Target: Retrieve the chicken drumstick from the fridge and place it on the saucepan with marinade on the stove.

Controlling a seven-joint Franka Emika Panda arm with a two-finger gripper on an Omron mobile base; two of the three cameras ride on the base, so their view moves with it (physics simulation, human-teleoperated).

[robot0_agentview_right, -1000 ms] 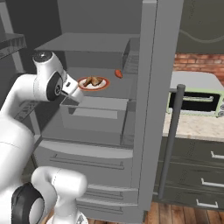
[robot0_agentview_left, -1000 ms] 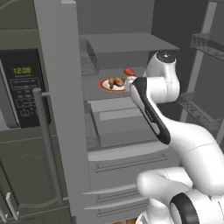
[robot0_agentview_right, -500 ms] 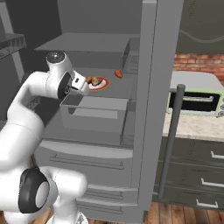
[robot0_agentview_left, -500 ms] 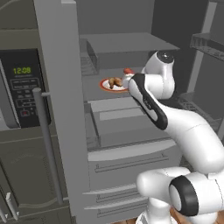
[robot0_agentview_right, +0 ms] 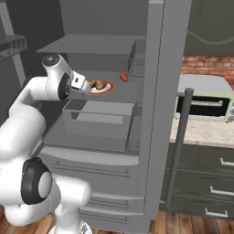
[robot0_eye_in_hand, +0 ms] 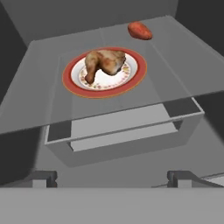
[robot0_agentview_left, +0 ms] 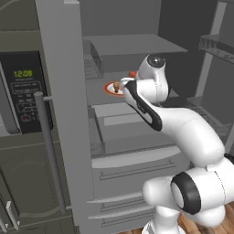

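Both fingertips (robot0_eye_in_hand: 43, 178) of the gripper (robot0_eye_in_hand: 112, 178) stand wide apart at the bottom of the hand view, and nothing is between them. Ahead of them, the chicken drumstick (robot0_eye_in_hand: 103, 63) lies on a red-rimmed plate (robot0_eye_in_hand: 136, 78) on a glass shelf (robot0_eye_in_hand: 39, 100), and a small red-orange item (robot0_eye_in_hand: 140, 30) lies farther back on the same shelf. A grey bin (robot0_eye_in_hand: 124, 139) sits under the shelf.

From the left base view, the fridge (robot0_agentview_left: 64, 114) has its doors open, and the arm reaches inside toward the plate (robot0_agentview_left: 109, 88). The drumstick (robot0_agentview_left: 117, 85) is partly hidden by the hand.

From the right base view, the gripper (robot0_agentview_right: 86, 87) is just beside the plate (robot0_agentview_right: 104, 89) with the drumstick (robot0_agentview_right: 97, 84). The red-orange item (robot0_agentview_right: 124, 77) is near it on the shelf.
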